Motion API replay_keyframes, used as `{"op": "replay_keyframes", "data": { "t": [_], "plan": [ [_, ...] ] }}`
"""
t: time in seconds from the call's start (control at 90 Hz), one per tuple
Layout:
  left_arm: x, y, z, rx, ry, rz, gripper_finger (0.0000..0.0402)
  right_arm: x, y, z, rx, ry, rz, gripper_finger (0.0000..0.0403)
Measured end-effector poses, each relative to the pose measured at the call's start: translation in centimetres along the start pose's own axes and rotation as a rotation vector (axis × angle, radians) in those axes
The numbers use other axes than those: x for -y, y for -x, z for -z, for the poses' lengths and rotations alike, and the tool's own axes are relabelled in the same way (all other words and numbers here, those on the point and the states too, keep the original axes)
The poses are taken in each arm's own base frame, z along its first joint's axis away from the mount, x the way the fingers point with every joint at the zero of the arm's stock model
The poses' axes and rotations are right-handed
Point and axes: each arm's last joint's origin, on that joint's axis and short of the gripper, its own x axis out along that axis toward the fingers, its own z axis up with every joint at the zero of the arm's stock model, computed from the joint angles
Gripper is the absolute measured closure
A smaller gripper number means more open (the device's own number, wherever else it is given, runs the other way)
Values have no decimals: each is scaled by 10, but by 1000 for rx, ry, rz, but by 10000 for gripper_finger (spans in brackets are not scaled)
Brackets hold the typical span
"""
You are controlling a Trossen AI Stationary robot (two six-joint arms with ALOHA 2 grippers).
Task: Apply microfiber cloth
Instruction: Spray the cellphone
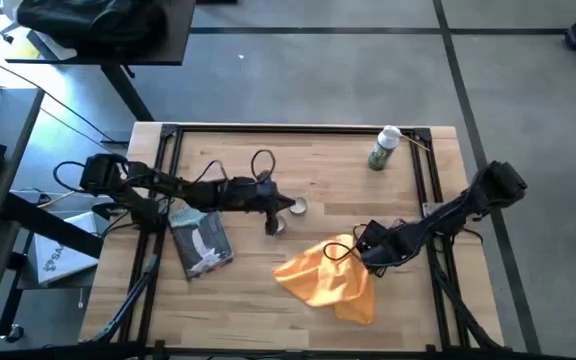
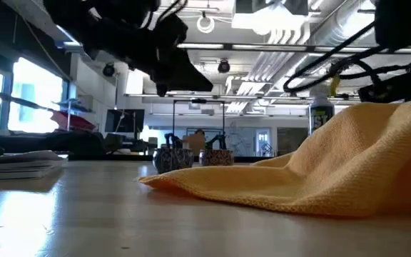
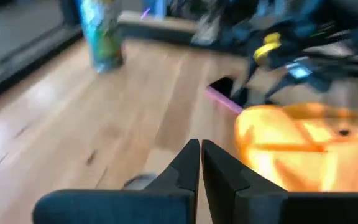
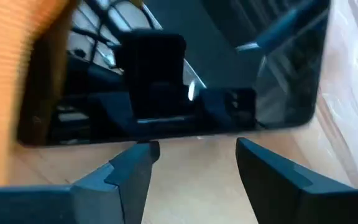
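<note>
Wooden and pale, the table [image 1: 298,170] is the biggest thing you have to work on, with a dark frame rail along its edges. You have bare wood across the far middle and along the near left, while the near right is taken up.

Next in size, the microfiber cloth [image 1: 330,278] lies crumpled on the near right part of the table, orange-yellow, its far corner lifted toward the right gripper [image 1: 360,243]. From the low view you see the cloth [image 2: 320,178] rising to the right in a slope. The right gripper sits at that raised edge; its wrist camera shows the jaws spread apart with bare wood between them and orange fabric off to one side, so you are not holding the cloth.

A grey-and-white flat packet [image 1: 202,240] lies near the left side, just beside the left arm.

The left gripper [image 1: 272,224] hangs over the middle of the table, fingers [image 3: 185,165] pressed together on nothing.

A green spray bottle [image 1: 382,149] stands at the far right edge, well apart from both arms.

Two small round tins [image 1: 297,207] sit just beside the left gripper; you cannot tell what is in them.
</note>
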Motion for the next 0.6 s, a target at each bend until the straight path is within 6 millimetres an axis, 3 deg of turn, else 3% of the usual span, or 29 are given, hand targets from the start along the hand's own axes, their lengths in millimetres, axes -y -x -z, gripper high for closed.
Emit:
{"op": "replay_keyframes", "data": {
  "t": [0.233, 0.367, 0.6],
  "plan": [
    [-28, -23, -16, -53, -45, -25, 402, 1, 3, -38, 238, 19, 14, 199],
    [-39, -46, -7, -114, -85, -29, 402, 2, 5, -54, 265, 104, -34, 199],
    [-64, -86, 1, -169, -101, -66, 402, -7, 14, -64, 385, 264, -32, 199]
  ]
}}
